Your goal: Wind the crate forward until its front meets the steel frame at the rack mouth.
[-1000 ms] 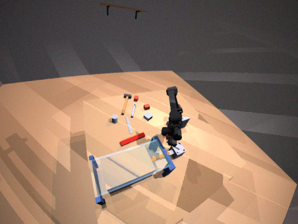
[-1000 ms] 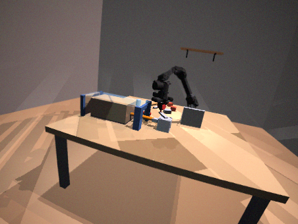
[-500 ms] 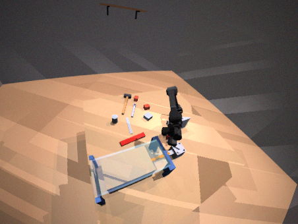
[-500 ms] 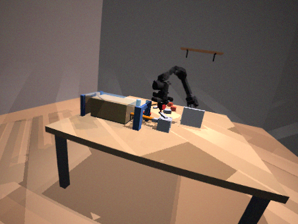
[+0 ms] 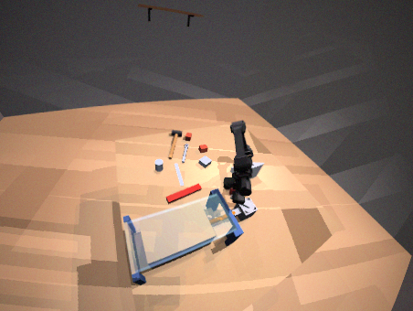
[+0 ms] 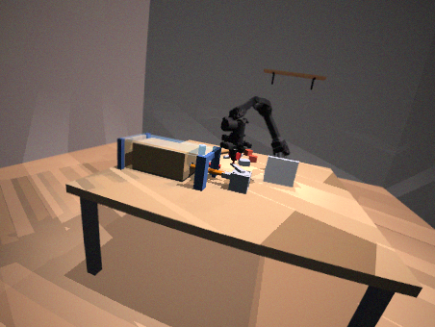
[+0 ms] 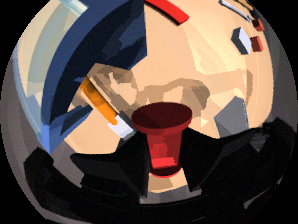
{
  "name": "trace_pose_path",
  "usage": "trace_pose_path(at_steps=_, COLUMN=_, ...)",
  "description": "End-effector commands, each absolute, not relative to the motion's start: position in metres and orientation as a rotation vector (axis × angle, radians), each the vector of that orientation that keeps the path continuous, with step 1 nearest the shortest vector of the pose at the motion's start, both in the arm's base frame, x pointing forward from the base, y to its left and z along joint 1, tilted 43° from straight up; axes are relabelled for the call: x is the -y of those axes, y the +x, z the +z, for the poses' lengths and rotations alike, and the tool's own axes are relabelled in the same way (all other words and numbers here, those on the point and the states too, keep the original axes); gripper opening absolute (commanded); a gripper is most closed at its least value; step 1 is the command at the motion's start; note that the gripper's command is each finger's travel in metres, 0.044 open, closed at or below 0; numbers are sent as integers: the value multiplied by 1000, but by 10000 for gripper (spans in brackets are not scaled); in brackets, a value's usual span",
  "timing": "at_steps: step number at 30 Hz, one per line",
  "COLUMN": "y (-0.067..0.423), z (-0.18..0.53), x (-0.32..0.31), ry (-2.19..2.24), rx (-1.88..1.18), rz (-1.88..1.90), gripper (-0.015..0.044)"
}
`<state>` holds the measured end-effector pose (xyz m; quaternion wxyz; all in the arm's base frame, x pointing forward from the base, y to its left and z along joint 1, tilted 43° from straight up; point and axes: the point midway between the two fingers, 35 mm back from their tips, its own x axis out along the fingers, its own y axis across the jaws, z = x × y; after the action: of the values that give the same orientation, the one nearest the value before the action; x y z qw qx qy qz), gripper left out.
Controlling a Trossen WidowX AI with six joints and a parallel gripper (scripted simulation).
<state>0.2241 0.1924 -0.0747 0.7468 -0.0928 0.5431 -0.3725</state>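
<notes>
Currently pincer (image 7: 161,163) clamped on the red winch handle (image 7: 161,137), beside the winch (image 6: 239,181). Crate (image 6: 159,159) sits inside the cubby (image 5: 183,229) mid-counter (image 6: 298,212) (tan wood planks, dark legs). Grey walls, small wooden shelf (image 6: 294,75) on far wall.

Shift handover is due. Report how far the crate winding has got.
Done: the claw is down beside the winch. In hand: it is shut on the upright red knob. Left: the crate sits flat, its front short of the blue frame, so winding, letting go and backing away remain.
</notes>
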Motion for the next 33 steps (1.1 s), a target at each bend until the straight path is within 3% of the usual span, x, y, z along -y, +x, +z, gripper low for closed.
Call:
trace_pose_path(at_steps=1, y=230, z=-79, x=-195, ry=-200, rx=-1184, rz=-815, gripper=0)
trace_pose_path(at_steps=33, y=253, z=-101, x=-227, ry=-196, rx=-1183, rz=-813, gripper=0)
